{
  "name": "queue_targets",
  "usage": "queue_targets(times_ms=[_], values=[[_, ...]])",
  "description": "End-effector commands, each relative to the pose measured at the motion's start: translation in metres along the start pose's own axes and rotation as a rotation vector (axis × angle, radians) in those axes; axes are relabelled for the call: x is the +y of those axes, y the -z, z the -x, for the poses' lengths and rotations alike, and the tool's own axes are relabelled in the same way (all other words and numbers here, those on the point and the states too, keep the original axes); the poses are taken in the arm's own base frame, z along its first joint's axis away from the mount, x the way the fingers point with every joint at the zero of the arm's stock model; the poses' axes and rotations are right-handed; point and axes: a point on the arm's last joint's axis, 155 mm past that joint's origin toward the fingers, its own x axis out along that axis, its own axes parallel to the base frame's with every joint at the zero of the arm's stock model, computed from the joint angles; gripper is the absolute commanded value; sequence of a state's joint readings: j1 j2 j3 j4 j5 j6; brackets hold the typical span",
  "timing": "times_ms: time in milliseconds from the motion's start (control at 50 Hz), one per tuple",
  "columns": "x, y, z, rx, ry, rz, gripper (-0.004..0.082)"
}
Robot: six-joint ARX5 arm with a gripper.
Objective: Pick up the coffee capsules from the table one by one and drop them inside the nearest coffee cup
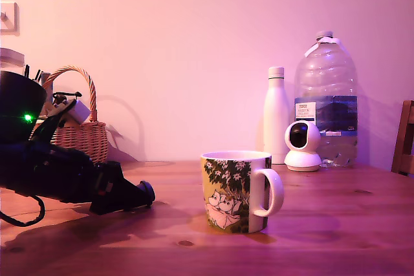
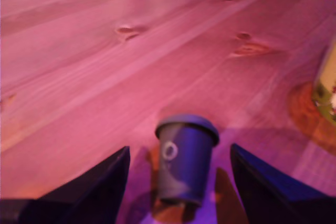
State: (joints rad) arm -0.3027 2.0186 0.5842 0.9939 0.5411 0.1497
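A small dark capsule (image 2: 185, 162) lies on the reddish wooden table (image 2: 105, 51), its wider rimmed end pointing away from the wrist camera. My gripper (image 2: 179, 149) is open, with one dark finger on each side of the capsule and a gap to both. In the exterior view the gripper (image 1: 145, 193) sits low on the table (image 1: 336, 224) at the exterior view's left, a short way from the mug. The white mug (image 1: 236, 192) with green foliage and pale figures stands upright, handle toward the exterior view's right. Its edge (image 2: 326, 85) shows in the wrist view. The capsule's rimmed end shows at the gripper's tip in the exterior view.
Behind the arm stands a wicker basket (image 1: 81, 134). Along the back wall are a white slim bottle (image 1: 277, 114), a large water bottle (image 1: 326, 95) and a small white camera (image 1: 303, 145). A wooden chair part (image 1: 404, 137) shows at the exterior view's right edge.
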Motion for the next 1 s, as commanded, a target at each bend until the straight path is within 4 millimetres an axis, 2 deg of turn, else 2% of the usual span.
queue_targets(times_ms=[0, 240, 400, 520, 980], values=[[-0.002, 0.006, -0.004, 0.016, 0.01, 0.001, 0.0554], [-0.001, 0.009, -0.007, 0.038, 0.014, 0.012, 0.0528], [-0.001, 0.015, -0.008, 0.068, 0.018, 0.029, 0.0263], [-0.001, 0.016, -0.009, 0.073, 0.019, 0.032, 0.0195], [-0.007, 0.014, -0.005, 0.09, 0.043, 0.051, 0.0193]])
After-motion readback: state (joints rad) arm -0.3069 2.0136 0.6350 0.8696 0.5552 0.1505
